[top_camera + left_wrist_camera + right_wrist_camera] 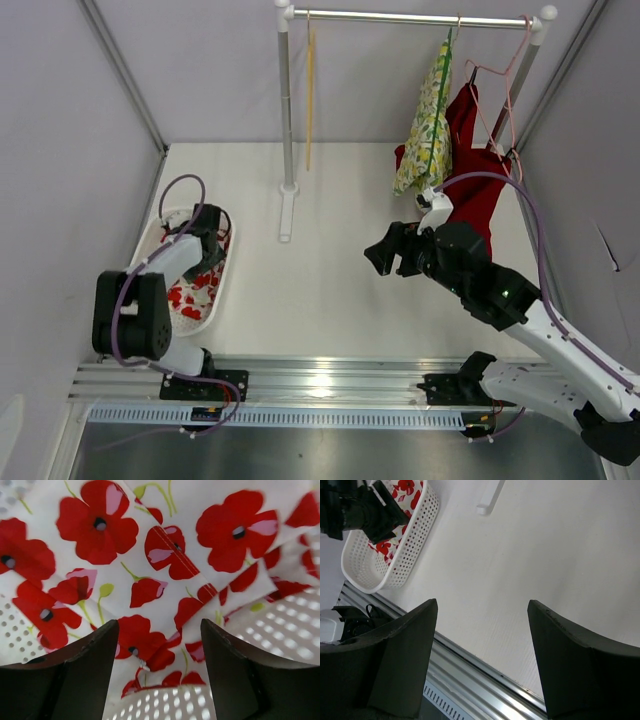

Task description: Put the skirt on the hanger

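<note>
Two pincers, both released. Left pincer (208,240) down inside a white perforated plastic basket (216,308), dark fingers (75,680) spread wide, nothing clasped between them. Directly beneath and ahead of that pincer: the crumpled white skirt with red poppies (165,555), lying in the basket, its fabric filling the gap between the fingers; touching or not, impossible to tell. Right pincer (386,260) likewise spread wide and empty, hovering over the bare white surface (330,300), well apart from basket and skirt. Beyond the right pincer, toward the back: a silver metal rail (400,16) with a pink wire hanger (510,90), a dark red garment (470,170) and a yellow-green floral garment (427,130) hanging from it. Farther along the rail, a thin yellow hanger hanging edge-on.
</note>
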Action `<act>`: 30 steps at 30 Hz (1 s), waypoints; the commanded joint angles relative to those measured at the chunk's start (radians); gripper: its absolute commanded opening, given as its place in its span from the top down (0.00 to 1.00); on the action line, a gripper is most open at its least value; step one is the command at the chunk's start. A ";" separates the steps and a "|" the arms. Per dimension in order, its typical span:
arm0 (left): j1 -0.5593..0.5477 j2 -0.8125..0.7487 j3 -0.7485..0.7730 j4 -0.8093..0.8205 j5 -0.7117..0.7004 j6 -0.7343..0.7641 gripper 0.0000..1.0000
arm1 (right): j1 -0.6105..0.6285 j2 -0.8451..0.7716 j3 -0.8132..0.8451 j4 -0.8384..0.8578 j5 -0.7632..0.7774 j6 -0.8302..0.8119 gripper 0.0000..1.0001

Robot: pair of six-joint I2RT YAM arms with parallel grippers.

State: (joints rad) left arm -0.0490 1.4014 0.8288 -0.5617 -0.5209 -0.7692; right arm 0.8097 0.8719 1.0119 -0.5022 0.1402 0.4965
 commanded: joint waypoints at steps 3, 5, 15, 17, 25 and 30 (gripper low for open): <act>0.037 0.214 0.061 0.019 0.022 -0.038 0.31 | -0.003 0.001 -0.009 0.054 -0.025 -0.022 0.22; 0.046 0.254 0.078 0.013 0.047 -0.053 0.31 | -0.012 0.001 -0.013 0.051 -0.030 -0.029 0.22; 0.092 0.245 0.119 -0.006 0.087 -0.030 1.00 | -0.038 0.004 -0.022 0.059 -0.057 -0.044 0.27; 0.090 0.200 0.133 -0.026 0.075 -0.007 1.00 | -0.040 0.006 -0.025 0.062 -0.059 -0.042 0.27; 0.092 -0.030 0.294 -0.144 0.059 0.074 1.00 | -0.041 0.039 -0.022 0.097 -0.086 -0.036 0.28; 0.092 -0.162 0.362 -0.168 0.087 0.120 1.00 | -0.041 0.062 -0.007 0.102 -0.090 -0.041 0.28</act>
State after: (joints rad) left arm 0.0360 1.3277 1.1244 -0.7036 -0.4549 -0.7033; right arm 0.7719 0.9287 0.9840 -0.4397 0.0620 0.4698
